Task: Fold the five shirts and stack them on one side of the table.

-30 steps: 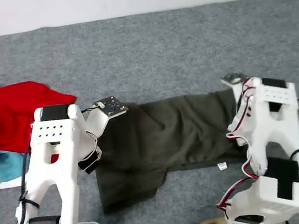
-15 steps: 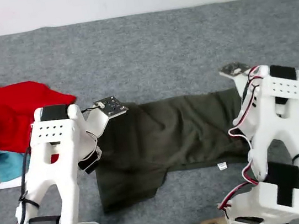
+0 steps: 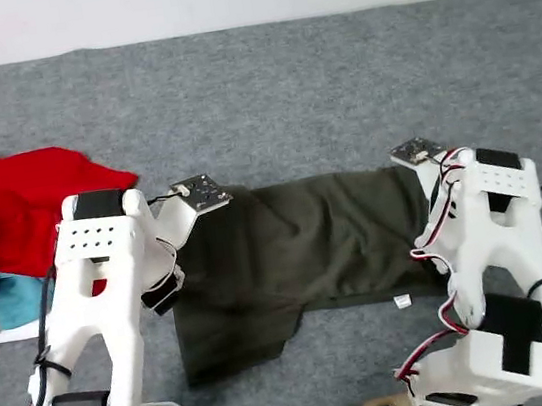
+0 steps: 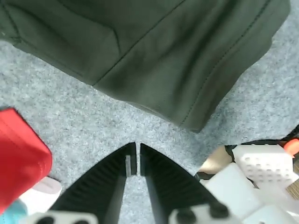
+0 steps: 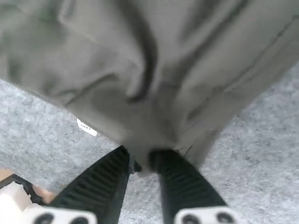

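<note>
Fingers of the left gripper (image 4: 138, 161) are pressed together on nothing, above the grey table (image 3: 285, 90). Those of the right gripper (image 5: 142, 164) are closed on an edge of the dark green shirt (image 3: 308, 248). The shirt is spread between the two pairs of fingers, just ahead of the left ones. It is judged light, limp and prone to bunching, so hold is best taken at hems or corners. A red shirt (image 3: 19, 203) lies crumpled beside the left fingers.

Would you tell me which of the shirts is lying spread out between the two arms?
The dark olive shirt, flat in the middle; the red shirt and the others sit bunched in a heap beside the left arm.
</note>
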